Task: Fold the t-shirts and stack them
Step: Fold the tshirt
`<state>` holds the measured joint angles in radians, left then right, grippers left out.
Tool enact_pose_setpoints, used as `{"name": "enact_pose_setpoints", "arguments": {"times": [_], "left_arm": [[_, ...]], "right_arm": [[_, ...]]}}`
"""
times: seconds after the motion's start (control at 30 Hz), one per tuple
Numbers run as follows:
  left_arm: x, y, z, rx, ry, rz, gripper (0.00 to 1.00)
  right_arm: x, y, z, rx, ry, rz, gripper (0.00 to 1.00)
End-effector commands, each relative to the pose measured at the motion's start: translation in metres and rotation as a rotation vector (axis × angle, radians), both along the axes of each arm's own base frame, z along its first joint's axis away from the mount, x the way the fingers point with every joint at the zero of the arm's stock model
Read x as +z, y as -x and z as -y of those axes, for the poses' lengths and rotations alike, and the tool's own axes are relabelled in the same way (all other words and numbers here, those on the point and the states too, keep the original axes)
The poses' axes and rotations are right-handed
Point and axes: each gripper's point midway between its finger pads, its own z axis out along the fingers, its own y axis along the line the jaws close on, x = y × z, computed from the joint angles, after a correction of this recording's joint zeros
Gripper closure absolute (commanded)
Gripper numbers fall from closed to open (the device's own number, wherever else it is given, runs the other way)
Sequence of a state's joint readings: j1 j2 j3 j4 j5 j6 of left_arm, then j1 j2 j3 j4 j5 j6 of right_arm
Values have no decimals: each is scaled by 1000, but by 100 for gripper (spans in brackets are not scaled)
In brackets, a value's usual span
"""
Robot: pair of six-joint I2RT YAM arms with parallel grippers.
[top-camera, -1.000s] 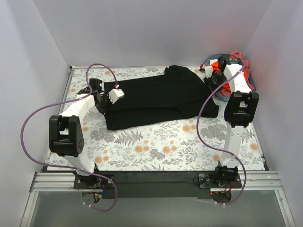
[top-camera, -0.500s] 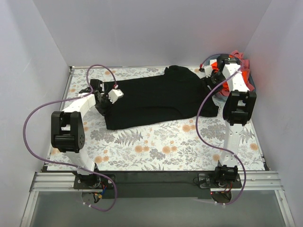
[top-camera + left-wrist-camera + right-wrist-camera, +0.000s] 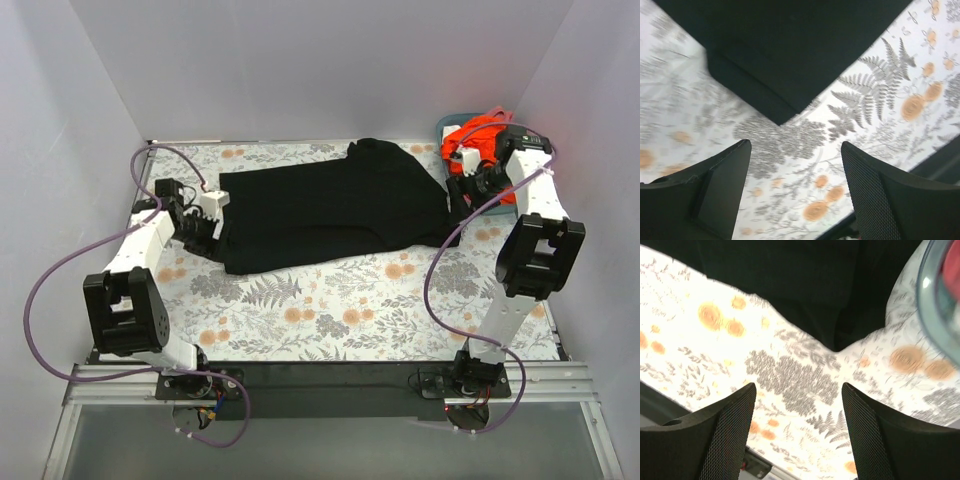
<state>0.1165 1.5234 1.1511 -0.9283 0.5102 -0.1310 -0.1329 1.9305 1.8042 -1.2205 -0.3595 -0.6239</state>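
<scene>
Black t-shirt (image 3: 330, 205) is spread flat on floral table (image 3: 330, 310), long axis left to right | left gripper (image 3: 796, 172) is shown wide open, empty, just off its left end; right gripper (image 3: 796, 415) likewise off its right end | orange-red shirt (image 3: 478, 135) is heaped in teal basket (image 3: 445, 124)

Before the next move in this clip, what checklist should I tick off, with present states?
1. Left pincer open, holding nothing: ok.
2. Right pincer open, holding nothing: ok.
3. Black shirt wholly on the table: ok.
4. Black shirt's fold finished: cannot tell.
5. Orange shirt folded: not ok, bunched in the basket.
</scene>
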Motion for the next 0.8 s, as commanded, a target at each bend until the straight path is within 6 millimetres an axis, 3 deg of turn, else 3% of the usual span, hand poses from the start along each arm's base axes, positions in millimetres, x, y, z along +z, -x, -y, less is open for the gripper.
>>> {"name": "enact_pose_setpoints", "arguments": {"times": [0.0, 0.13, 0.4, 0.7, 0.77], "left_arm": [[-13, 22, 18, 61, 105, -114, 27], [-30, 25, 24, 100, 148, -221, 27], [-59, 25, 28, 170, 177, -310, 32], [-74, 19, 36, 196, 242, -350, 56], [-76, 17, 34, 198, 231, -343, 66]], "right_arm": [[-15, 19, 0, -6, -77, -65, 25], [-27, 23, 5, -18, -103, -96, 27], [-24, 20, 7, -21, -109, -84, 27], [-29, 33, 18, -16, -85, -96, 26], [-30, 34, 19, -10, -78, -96, 26]]}}
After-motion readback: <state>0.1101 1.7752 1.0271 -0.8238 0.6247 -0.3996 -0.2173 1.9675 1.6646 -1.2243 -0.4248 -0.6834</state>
